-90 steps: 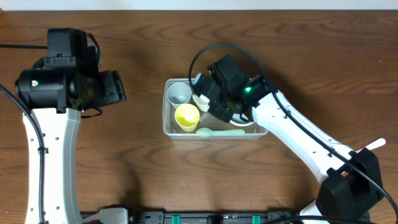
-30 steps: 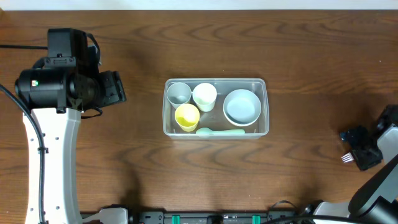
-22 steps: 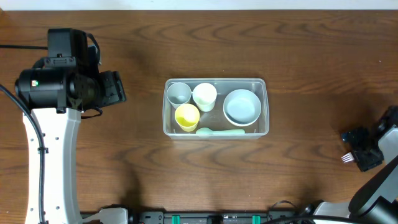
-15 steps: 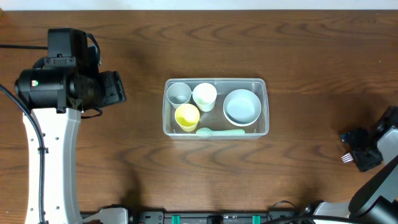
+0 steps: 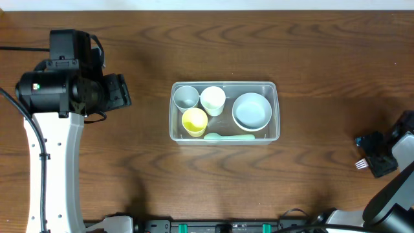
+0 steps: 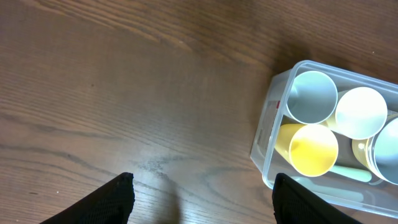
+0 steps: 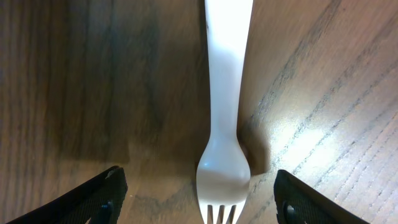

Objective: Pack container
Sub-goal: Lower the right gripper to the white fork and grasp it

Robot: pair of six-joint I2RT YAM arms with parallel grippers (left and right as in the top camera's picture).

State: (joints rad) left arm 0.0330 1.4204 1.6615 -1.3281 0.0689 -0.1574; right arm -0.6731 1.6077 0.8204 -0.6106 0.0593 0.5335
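Clear plastic container (image 5: 224,83) sits mid-bench, long side running left-right, well apart from both arms. Inside, left end: pale grey-blue cup (image 5: 186,97) at the far-left corner, white cup (image 5: 213,100) just beside it on the right, and yellow cup (image 5: 194,121) in front of them, all upright with mouths up. Right end: a pale-blue bowl (image 5: 252,110) fills most of that half. A pale green utensil (image 5: 229,136) lies flat along the near wall; cannot tell if it is a spoon or something else. Left gripper (image 6: 205,199) is over bare wood on the left side of the bench (image 5: 310,52), left of the container. Its fingers are spread wide with nothing between them, and the container's left end shows in its wrist view. Right gripper (image 7: 202,196) is at the right edge of the bench, toward the near-right corner, low over a white plastic fork (image 7: 225,112). Its fingers are spread wide, one on each side of the fork, and neither touches it. The fork lies flat on the wood with its handle running away from the wrist camera and its tines toward it. In the overhead view only the tines show past the gripper.
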